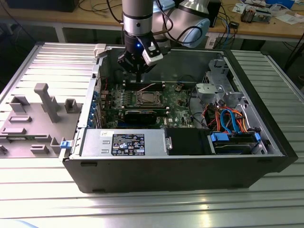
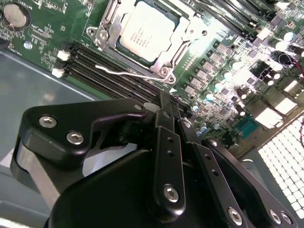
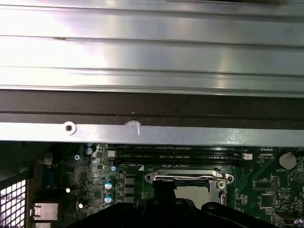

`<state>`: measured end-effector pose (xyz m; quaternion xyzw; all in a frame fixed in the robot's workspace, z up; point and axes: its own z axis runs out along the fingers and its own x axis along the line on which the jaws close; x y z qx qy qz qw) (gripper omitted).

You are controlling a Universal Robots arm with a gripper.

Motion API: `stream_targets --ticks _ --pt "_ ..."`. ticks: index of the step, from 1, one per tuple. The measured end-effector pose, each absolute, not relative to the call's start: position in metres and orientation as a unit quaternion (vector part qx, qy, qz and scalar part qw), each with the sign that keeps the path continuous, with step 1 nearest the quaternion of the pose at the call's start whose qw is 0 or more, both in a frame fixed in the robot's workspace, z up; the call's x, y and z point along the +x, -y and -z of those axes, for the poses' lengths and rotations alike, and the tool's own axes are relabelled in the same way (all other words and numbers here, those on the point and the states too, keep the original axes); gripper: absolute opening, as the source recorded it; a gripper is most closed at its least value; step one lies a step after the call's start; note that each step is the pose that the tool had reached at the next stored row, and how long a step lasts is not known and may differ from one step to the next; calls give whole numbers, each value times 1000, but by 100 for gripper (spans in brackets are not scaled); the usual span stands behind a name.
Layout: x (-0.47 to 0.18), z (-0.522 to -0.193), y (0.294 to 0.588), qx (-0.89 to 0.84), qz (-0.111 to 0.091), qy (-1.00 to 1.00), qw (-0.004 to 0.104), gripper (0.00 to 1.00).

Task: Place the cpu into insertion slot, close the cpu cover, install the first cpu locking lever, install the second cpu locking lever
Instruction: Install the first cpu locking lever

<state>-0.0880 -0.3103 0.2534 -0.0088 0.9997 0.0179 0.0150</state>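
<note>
cpu: lies flat in the insertion slot, so it is already seated
cpu cover: lies down around the chip
gripper: above the socket, fingers pressed together, holding nothing

- Lab/workshop — open PC case on a ribbed aluminium table
- Far side: wooden bench cluttered with cables, electronics parts

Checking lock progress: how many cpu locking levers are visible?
1 for sure: a thin wire lever sticking up beside the cpu cover, toward the memory slots. A second may be hidden.
</note>
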Motion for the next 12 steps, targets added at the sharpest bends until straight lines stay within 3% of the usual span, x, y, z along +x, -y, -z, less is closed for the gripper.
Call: stream_targets --ticks 12 --pt "-79 -240 309 -3 -18 -1000 15 11"
